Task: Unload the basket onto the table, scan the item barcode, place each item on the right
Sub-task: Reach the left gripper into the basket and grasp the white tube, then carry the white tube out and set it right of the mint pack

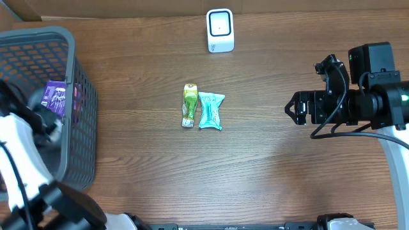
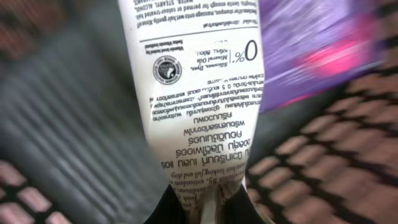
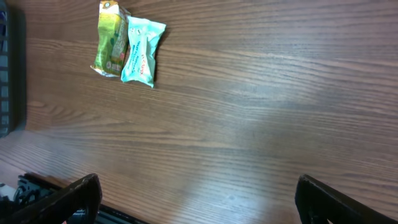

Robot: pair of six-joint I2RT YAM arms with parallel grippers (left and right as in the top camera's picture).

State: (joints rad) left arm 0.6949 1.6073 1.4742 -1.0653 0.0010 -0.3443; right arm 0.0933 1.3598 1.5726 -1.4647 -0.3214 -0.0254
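The tube [image 2: 199,93] is white with black print, the basket [image 1: 84,102] grey mesh.

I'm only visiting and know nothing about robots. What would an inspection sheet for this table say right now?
Surface: wooden table, flat, no spills seen.
Job's things: white scanner at the far edge; white tube with printed text, held inside the grey basket.
Clutter: green packet and teal packet side by side mid-table; purple packet in the basket.
Grippers: left pincer shut on the white tube; right pincer open above bare table, holding nothing.
Cables: black cable looping off the right arm.
Surroundings: nothing seen.
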